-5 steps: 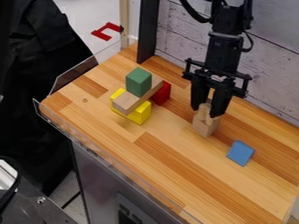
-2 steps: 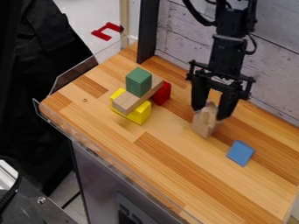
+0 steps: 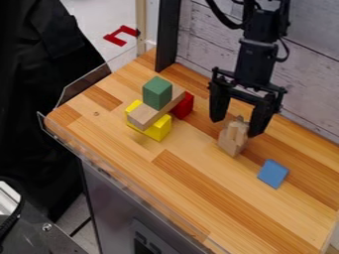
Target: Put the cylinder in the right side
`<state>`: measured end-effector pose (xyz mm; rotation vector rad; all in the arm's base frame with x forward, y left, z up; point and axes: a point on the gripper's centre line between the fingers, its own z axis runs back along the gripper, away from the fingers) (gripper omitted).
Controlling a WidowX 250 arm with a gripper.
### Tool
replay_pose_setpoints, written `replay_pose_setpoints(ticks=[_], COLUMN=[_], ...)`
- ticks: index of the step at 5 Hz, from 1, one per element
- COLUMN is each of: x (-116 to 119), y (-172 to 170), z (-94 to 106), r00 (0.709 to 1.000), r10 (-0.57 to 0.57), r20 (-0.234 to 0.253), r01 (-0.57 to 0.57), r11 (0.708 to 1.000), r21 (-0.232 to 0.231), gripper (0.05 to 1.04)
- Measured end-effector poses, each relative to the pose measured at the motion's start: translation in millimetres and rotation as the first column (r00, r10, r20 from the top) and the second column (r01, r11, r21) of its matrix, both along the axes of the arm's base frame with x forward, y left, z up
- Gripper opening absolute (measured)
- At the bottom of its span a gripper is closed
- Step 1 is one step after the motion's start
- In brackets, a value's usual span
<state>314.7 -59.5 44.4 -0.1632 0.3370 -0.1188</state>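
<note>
Camera view: wooden tabletop point(image 3: 132, 144), whitish plank wall point(image 3: 308, 69)

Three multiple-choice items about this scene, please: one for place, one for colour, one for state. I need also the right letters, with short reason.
1. Where is the green wooden block?
A) on the bare tabletop
B) on the tan wooden plank
C) inside the gripper

2. What colour is the block nearest the picture's right edge?
A) red
B) yellow
C) blue

3. How are the fingers of the black gripper?
A) spread apart
B) pressed together
C) crossed

Right letters:
1. B, its underside rests on the plank.
2. C, its top face is plainly blue.
3. A, a wide gap separates the fingertips.
</note>
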Motion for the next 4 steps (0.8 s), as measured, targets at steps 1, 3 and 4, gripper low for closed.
replay_pose_setpoints(ticks=[1,3,4], x=[0.8,-18.1,-34.5], y=[5.9,20.2,37.3], z=[38.7,95.3,97.3], r00=[0.996,0.975,0.968], r10=[0.024,0.053,0.115], r20=[0.087,0.214,0.222], r01=[-0.030,-0.085,-0.148], r11=[0.997,0.985,0.979], r21=[0.067,0.147,0.137], gripper=[0.999,0.999,0.999])
